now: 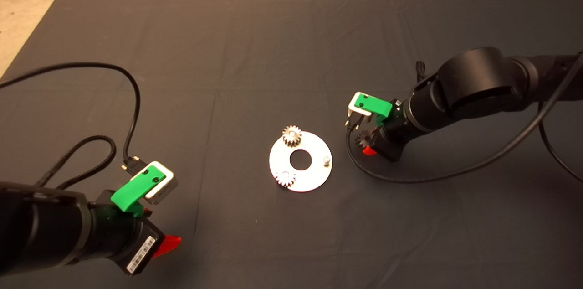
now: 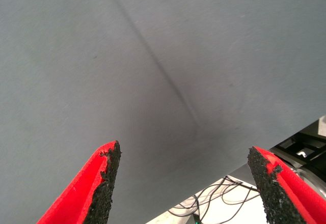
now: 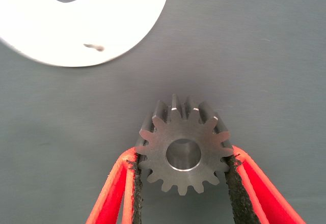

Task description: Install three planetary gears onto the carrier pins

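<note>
A round silver carrier plate [image 1: 314, 175] with a central hole lies mid-mat. Two planetary gears sit on its pins: one [image 1: 291, 135] at the far edge, one [image 1: 285, 178] at the near left. The third carrier pin [image 1: 326, 160] stands bare at the plate's right. My right gripper [image 1: 365, 143] hovers just right of the plate, shut on a third gear [image 3: 183, 151], held flat between the pads with its hole facing the camera; the plate [image 3: 127, 25] shows beyond it. My left gripper [image 2: 183, 183] waits open over bare mat at the lower left.
Black cables trail from both wrists across the mat: a loop [image 1: 132, 97] at the left, another [image 1: 410, 177] curving under the right arm. The mat's edge and floor cables [image 2: 214, 198] show in the left wrist view.
</note>
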Motion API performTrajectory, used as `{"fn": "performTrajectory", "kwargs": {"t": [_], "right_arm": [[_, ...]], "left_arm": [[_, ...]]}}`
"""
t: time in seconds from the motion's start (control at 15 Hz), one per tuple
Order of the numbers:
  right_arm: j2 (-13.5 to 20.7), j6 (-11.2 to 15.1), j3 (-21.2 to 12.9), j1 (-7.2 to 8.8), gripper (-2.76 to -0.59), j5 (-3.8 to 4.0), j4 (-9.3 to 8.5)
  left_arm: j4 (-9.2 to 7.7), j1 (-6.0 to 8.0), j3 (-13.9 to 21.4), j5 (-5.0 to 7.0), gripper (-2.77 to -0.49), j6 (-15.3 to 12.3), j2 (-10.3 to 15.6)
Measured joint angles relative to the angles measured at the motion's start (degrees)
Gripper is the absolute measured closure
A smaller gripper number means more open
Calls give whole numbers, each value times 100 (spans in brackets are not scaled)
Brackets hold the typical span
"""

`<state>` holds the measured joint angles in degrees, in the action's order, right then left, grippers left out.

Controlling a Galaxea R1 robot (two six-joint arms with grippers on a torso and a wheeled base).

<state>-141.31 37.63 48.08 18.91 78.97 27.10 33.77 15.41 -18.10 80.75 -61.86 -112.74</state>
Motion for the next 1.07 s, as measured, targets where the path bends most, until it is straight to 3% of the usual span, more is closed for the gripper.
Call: {"fn": "performTrajectory", "kwargs": {"t": [0.2, 0.53, 0.8, 1.07], "right_arm": [[-327, 121, -56, 18, -92, 71, 1], [-931, 123, -67, 18, -92, 85, -4], [-1078, 123, -67, 18, -91, 421, -4], [-1084, 123, -23, 16, -91, 684, -6]], "left_arm": [[2, 0, 0, -32, -173, -10, -93], [0, 0, 0, -27, -173, -11, -88], [0, 0, 0, -27, -173, -16, -90], [0, 0, 0, -29, -173, -24, -90]]}}
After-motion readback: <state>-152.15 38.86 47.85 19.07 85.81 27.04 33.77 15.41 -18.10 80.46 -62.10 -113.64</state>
